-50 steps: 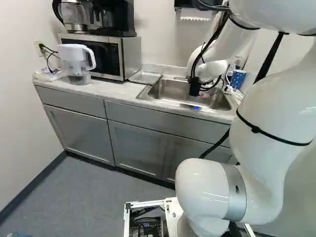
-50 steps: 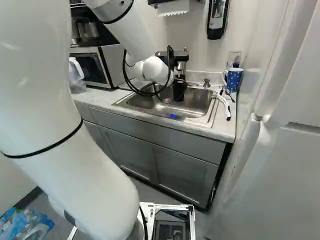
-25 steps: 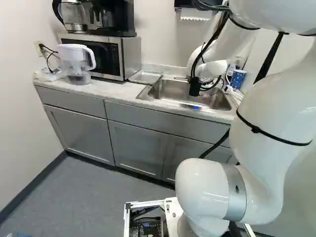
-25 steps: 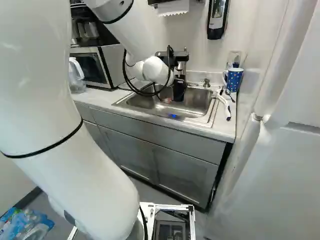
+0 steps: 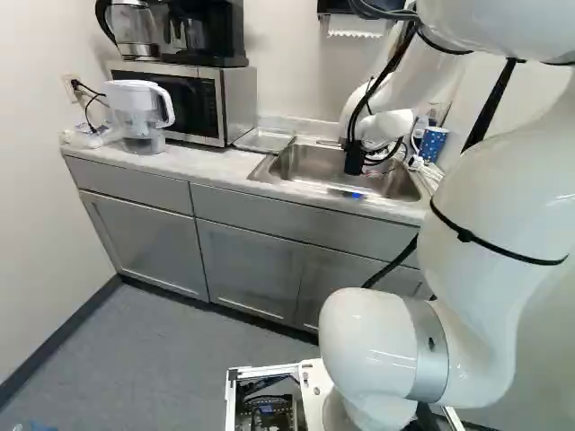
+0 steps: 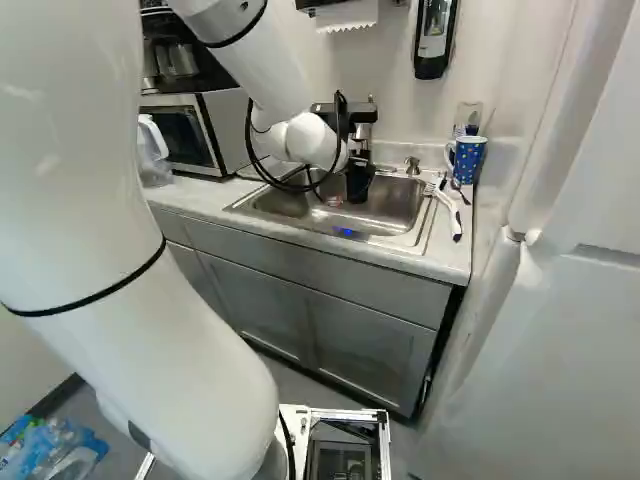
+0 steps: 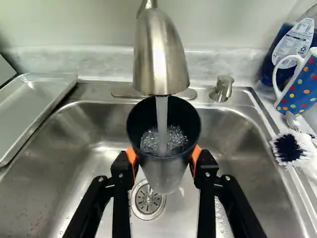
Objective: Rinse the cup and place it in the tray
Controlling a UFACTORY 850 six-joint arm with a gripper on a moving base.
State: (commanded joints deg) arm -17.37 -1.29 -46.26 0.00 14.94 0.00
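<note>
We had the cup [image 7: 163, 174] mouth up beneath the faucet [image 7: 161, 59], over the sink [image 7: 54, 153], water [image 7: 162, 119] pouring in. Our hand [image 6: 358, 180] clasped it from both sides, fingers parted to its width. Left, on the tabletop [image 5: 202, 163], lay the tray [image 7: 32, 101].

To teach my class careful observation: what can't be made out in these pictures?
- Cup, wrist view: floor hidden by frothing water.
- Blue mug, right base view: inside hidden by its wall.
- Bottle, wrist view: fine print too small.
- Plastic bundle, right base view: cut off by the left edge.
</note>
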